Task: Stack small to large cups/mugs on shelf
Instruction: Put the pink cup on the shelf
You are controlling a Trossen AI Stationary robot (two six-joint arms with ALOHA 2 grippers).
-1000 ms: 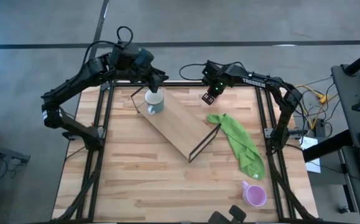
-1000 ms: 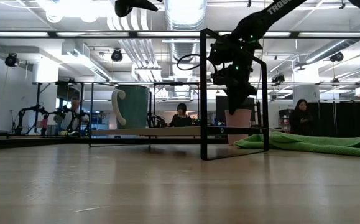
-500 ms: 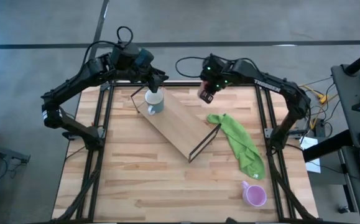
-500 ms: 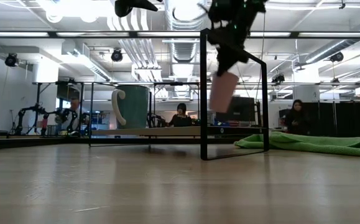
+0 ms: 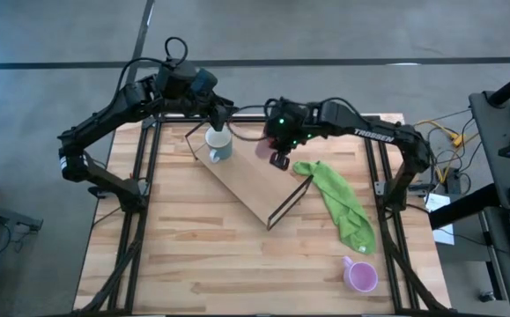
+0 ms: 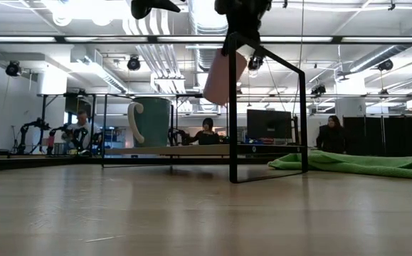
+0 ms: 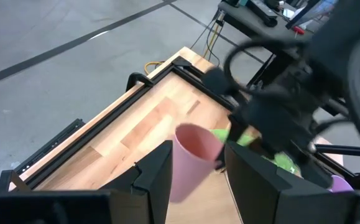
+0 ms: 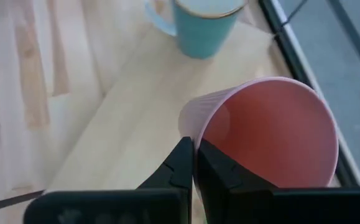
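My right gripper (image 5: 277, 155) is shut on the salmon-pink handleless cup (image 5: 264, 148), high above the light-wood shelf (image 5: 255, 180); the cup also shows in the low view (image 6: 220, 77) and the left wrist view (image 7: 191, 158). A blue-green mug with a white handle (image 5: 218, 143) stands upright on its base on the shelf's far left end. My left gripper (image 5: 226, 112) is open and empty just beyond that mug. The lilac mug (image 5: 360, 276) stands on the table at the near right. My right gripper pinches the pink cup's wall at the rim (image 8: 191, 138), one finger inside the cup and one outside. The fingers come from above, slanting down. The cup hangs below them, lifted clear of the shelf and tilted, its base (image 6: 215, 94) toward the blue-green mug.
A green cloth (image 5: 343, 207) lies on the table right of the shelf. The shelf's black wire leg (image 6: 233, 107) stands at its near right end. People show in the room beyond the table in the low view.
My right gripper has lifted the pink cup off the table beside the shelf's far right side. It has carried it up and toward the table's left, over the shelf and nearer the blue-green mug. The cup has tipped from upright to tilted.
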